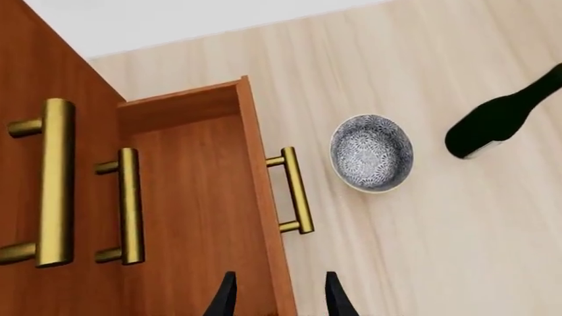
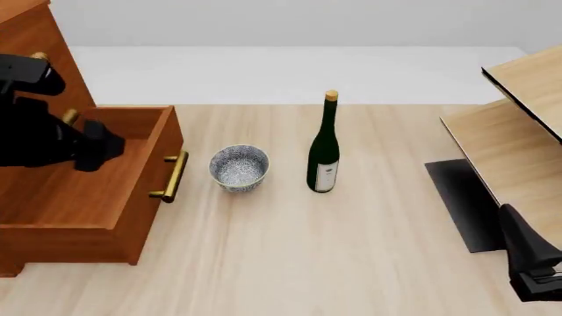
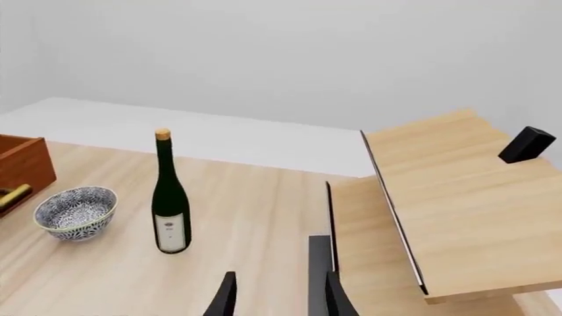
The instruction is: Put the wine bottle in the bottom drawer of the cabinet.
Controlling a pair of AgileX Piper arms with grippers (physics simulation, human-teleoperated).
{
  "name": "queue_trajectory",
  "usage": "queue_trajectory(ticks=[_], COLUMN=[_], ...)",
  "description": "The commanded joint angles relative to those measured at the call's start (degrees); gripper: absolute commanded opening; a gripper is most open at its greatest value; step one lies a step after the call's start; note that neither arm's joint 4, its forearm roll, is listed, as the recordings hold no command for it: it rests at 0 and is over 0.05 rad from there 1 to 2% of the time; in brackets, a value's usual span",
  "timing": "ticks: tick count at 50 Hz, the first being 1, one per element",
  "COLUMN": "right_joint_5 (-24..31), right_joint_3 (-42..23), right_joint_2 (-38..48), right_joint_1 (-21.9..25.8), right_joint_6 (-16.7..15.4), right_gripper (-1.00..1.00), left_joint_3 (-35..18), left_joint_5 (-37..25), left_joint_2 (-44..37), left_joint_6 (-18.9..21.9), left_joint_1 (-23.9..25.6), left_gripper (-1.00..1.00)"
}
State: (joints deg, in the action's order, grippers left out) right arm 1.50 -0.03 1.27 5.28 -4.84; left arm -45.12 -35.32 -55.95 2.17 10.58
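The wine bottle point(image 2: 324, 146) stands upright on the table, dark green with a gold cap and white label, also in the right wrist view point(image 3: 170, 197) and at the edge of the left wrist view point(image 1: 502, 117). The cabinet point(image 2: 35, 46) is at the left with its bottom drawer point(image 2: 131, 197) pulled out and nothing inside point(image 1: 193, 197). My left gripper point(image 1: 279, 299) hovers open over the drawer's front wall, near its brass handle point(image 1: 295, 191). My right gripper point(image 3: 278, 299) is open and holds nothing, well to the right of the bottle.
A grey speckled bowl point(image 2: 239, 168) sits between the drawer handle and the bottle. A pale wooden shelf unit point(image 2: 518, 131) stands at the right with a dark mat point(image 2: 461, 197) beside it. The right arm point(image 2: 531, 263) is at the lower right corner.
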Motion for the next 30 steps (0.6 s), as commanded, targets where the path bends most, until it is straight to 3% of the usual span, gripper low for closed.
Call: queue_trajectory(ticks=[1,14,30], right_joint_5=[0.12,-0.64,0.71], right_joint_3=[0.0,0.01,0.02], right_joint_2=[0.11,1.28,0.35], right_joint_1=[0.31,0.53,0.69], right_joint_6=[-0.06,-0.34,-0.8], right_gripper=[1.0,1.0,1.0], left_joint_3=[2.9,6.76,9.2], left_joint_5=[2.26,6.22,10.72], left_joint_2=[-0.31,-1.56,-5.25], left_joint_6=[-1.17,-2.72,-1.89], left_joint_1=[0.83,1.55,1.96], left_gripper=[1.0,1.0,1.0])
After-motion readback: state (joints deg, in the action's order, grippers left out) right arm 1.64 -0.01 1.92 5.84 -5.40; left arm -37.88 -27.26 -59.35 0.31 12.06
